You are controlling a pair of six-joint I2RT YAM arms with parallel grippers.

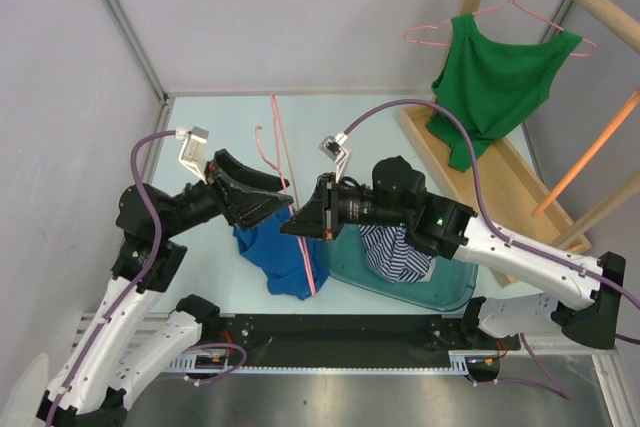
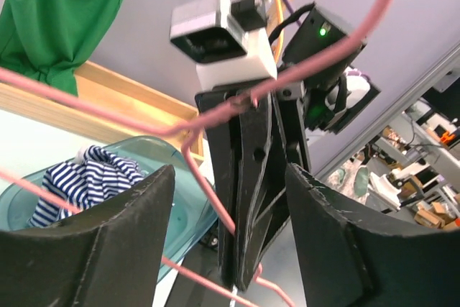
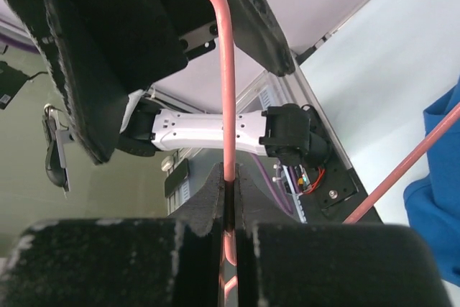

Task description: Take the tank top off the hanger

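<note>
Around the bin (image 1: 448, 287)
A cloth (image 1: 395, 252) lies in it; tank top (image 1: 265, 249) on its hanger (image 1: 284, 152) up to the right; rack (image 1: 530, 187) behind, rightward.

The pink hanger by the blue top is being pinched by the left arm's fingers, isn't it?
Not quite. It is the right arm's fingers that pinch the pink hanger by the blue top; the right wrist view shows the wire clamped between them. The left arm's fingers are open.
</note>
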